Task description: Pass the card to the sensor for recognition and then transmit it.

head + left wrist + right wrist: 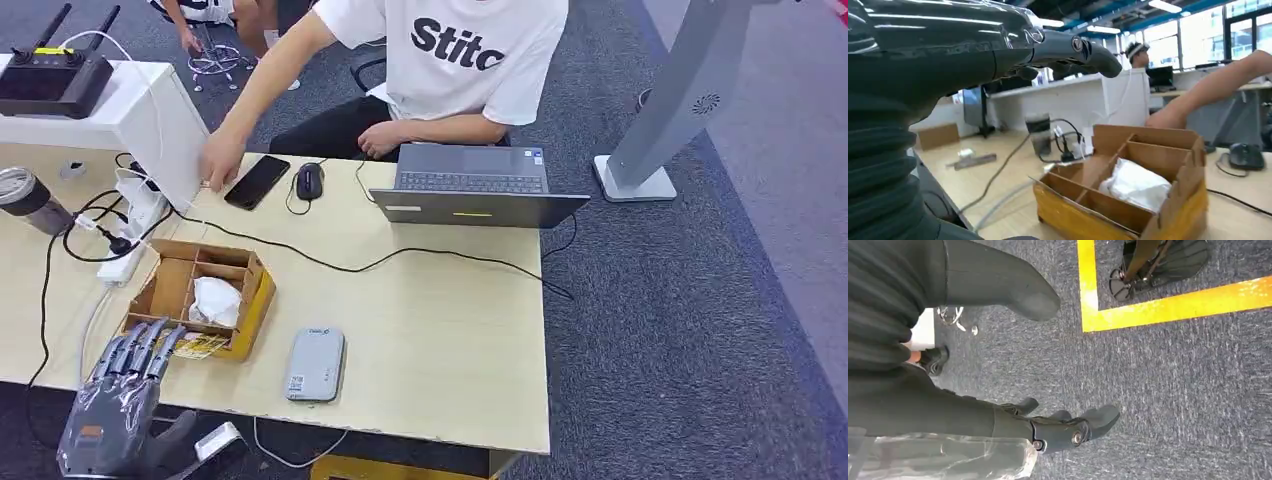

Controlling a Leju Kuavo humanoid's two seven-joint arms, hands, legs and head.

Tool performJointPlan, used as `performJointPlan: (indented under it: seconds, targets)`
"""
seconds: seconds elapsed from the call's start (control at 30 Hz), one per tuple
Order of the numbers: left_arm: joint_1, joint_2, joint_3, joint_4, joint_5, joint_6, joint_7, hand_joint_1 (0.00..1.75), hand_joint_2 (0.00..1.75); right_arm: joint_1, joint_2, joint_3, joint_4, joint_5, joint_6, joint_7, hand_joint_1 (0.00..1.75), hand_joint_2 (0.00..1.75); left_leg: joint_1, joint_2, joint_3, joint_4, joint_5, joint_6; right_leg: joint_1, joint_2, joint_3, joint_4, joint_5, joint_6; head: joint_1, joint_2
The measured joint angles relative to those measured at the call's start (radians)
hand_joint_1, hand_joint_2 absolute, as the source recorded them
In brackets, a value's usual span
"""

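Your left hand (125,385) sits at the lower left of the head view, fingers spread and holding nothing, its fingertips at the near edge of the cardboard box (200,295), where a yellow card (200,346) lies. Right of the box lies the grey sensor (315,364). Above, a black cable (400,255) crosses the table (450,350); a person's hand (220,160) rests beside a phone (256,181), then mouse (309,180) and laptop (470,185). Your right hand (1058,427) hangs over carpet, fingers apart, holding nothing.

At the lower left of your head view, the left hand (125,395) is glossy silver-grey with dark fingers; your right hand (1048,427) shows round screws and a ribbed grey cover.
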Motion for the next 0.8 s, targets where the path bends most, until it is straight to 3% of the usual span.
performJointPlan:
  seconds: [0.27,0.47,0.67,0.8]
  targets:
    - [-0.029,-0.034,-0.011,0.13,-0.089,0.003,0.059,0.0,1.75,-0.001,0.005,0.031,0.001,0.0,0.011,0.0,0.0,1.75,0.0,0.0,0.0,0.0,0.0,0.0,0.0,0.0,0.0,0.0,0.0,0.0,0.0,0.0]
    - [-0.041,-0.075,0.022,0.239,-0.128,0.011,0.06,0.0,1.75,-0.003,0.005,0.055,0.002,-0.001,0.012,0.009,0.0,1.75,0.0,0.0,0.0,0.0,0.0,0.0,0.0,0.0,0.0,0.0,0.0,0.0,0.0,0.0]
    - [-0.047,-0.116,0.1,0.316,-0.184,0.035,0.019,0.0,1.75,-0.004,0.005,0.073,0.002,-0.009,0.012,0.011,0.0,1.75,0.0,0.0,0.0,0.0,0.0,0.0,0.0,0.0,0.0,0.0,0.0,0.0,0.0,0.0]
    - [-0.05,-0.147,0.171,0.357,-0.263,0.095,-0.044,0.0,1.75,-0.005,0.005,0.09,0.004,-0.019,0.012,0.006,0.0,1.75,0.0,0.0,0.0,0.0,0.0,0.0,0.0,0.0,0.0,0.0,0.0,0.0,0.0,0.0]
